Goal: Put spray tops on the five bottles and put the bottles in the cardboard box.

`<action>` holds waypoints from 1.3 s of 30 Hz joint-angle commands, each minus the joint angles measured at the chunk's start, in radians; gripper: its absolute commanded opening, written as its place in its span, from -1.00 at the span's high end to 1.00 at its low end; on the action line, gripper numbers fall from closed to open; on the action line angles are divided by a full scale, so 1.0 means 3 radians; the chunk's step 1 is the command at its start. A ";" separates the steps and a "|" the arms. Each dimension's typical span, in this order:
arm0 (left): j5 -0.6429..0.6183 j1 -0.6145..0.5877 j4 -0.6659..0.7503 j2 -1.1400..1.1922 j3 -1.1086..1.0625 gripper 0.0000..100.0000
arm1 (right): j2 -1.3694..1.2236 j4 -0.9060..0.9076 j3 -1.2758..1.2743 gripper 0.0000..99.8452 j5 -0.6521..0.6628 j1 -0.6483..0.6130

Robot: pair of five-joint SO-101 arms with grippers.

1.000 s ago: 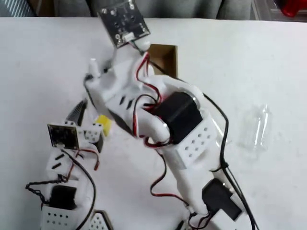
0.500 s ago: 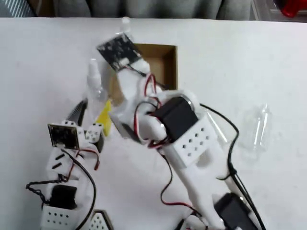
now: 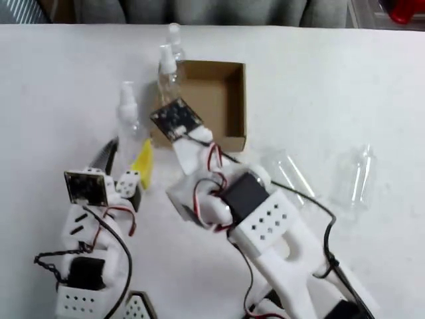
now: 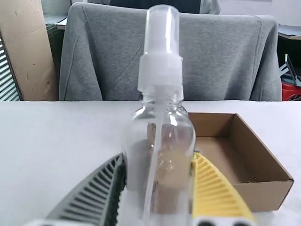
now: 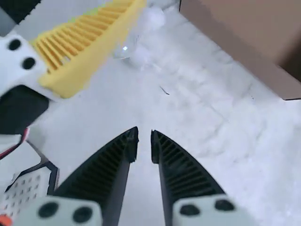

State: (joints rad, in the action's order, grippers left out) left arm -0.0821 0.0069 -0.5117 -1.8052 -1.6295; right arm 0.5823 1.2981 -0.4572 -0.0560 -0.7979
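White table [image 3: 345, 80] | left tool [image 3: 127, 157] clamps upright spray-topped bottle [image 4: 160, 136] | right tool [image 5: 144, 141] closed to a slit, empty

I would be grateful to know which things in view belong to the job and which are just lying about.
Job: cardboard box; held topped bottle in the left end effector; near topped bottle; far topped bottle; topless bottle; second topless bottle.
Lying about: grey chair; red object.
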 commanded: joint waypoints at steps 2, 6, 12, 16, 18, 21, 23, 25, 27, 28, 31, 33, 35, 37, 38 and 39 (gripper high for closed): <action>-0.0230 -0.0074 -0.0143 -0.0054 0.0343 0.96 | 0.0361 -0.0678 -0.0588 0.97 0.0005 -0.0008; -0.0286 -0.0079 -0.0143 -0.0049 0.0399 0.96 | 0.0616 -0.1148 -0.1059 0.97 -0.0240 -0.0049; -0.0292 -0.0217 -0.0266 -0.0049 0.0568 0.96 | 0.1092 -0.1931 -0.1836 0.97 -0.0266 -0.0463; -0.0297 -0.0217 -0.0281 -0.0049 0.0578 0.96 | 0.1378 -0.2468 -0.2245 0.97 -0.0271 -0.0560; -0.0297 -0.0212 -0.0281 -0.0049 0.0583 0.96 | 0.1476 -0.2790 -0.2450 0.97 -0.0271 -0.0560; -0.0297 -0.0212 -0.0317 0.0038 0.0721 0.96 | 0.1598 -0.3291 -0.2757 0.97 -0.0276 -0.0575; -0.0297 -0.0212 -0.0368 0.0274 0.0905 0.96 | 0.1655 -0.3562 -0.2931 0.97 -0.0276 -0.0652; -0.0297 -0.0212 -0.0368 0.0632 0.1089 0.96 | 0.1690 -0.3787 -0.3064 0.97 -0.0276 -0.0734; -0.0297 -0.0212 -0.0363 0.0985 0.1263 0.96 | 0.1711 -0.3997 -0.3166 0.97 -0.0276 -0.0780; -0.0297 -0.0212 -0.0353 0.1138 0.1340 0.96 | 0.1716 -0.4110 -0.3212 0.97 -0.0276 -0.0795; -0.0297 -0.0207 -0.0087 0.1435 0.1386 0.96 | 0.1701 -0.4457 -0.3355 0.97 -0.0276 -0.0795; -0.0414 -0.0192 0.0036 0.1496 0.1371 0.96 | 0.1695 -0.4703 -0.3463 0.97 -0.0276 -0.0795; -0.0614 -0.0110 0.0036 0.1481 0.1335 0.96 | 0.1695 -0.4923 -0.3549 0.97 -0.0276 -0.0795; -0.0701 0.0023 0.0026 0.1378 0.1263 0.96 | 0.1695 -0.5035 -0.3596 0.97 -0.0276 -0.0795; -0.0680 0.0100 0.0000 0.1297 0.1212 0.96 | 0.1695 -0.5045 -0.3601 0.97 -0.0276 -0.0795; -0.0665 0.0176 -0.0072 0.1194 0.1176 0.96 | 0.1695 -0.5045 -0.3601 0.97 -0.0276 -0.0795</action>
State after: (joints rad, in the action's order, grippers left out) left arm -0.2693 -0.0023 -0.5378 -1.3832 -1.2889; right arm 1.0748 -0.1749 -1.5466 -0.1327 -1.0280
